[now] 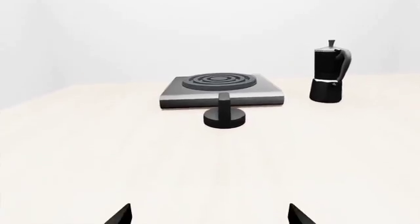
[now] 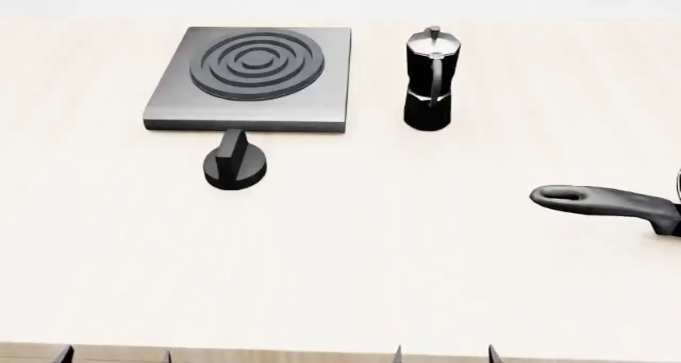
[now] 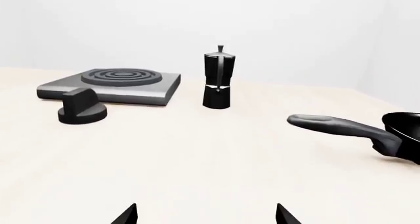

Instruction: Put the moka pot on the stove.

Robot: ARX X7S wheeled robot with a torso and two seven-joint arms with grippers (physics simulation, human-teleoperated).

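moka pot (image 2: pixel 430 80) upright on table (image 2: pixel 340 251) just right of stove (image 2: pixel 253 80), not on it; left gripper (image 1: pixel 208 216) and right gripper (image 3: pixel 206 215) both spread, holding nothing

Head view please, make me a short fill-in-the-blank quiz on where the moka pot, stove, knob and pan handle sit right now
1. The moka pot stands upright on the table, to the ____ of the stove.
2. The stove's rings carry ____ on them.
3. The knob sits on the table just ____ the stove, on the robot's side.
4. The pan handle enters from the ____ edge.

Missing words: right; nothing; in front of; right
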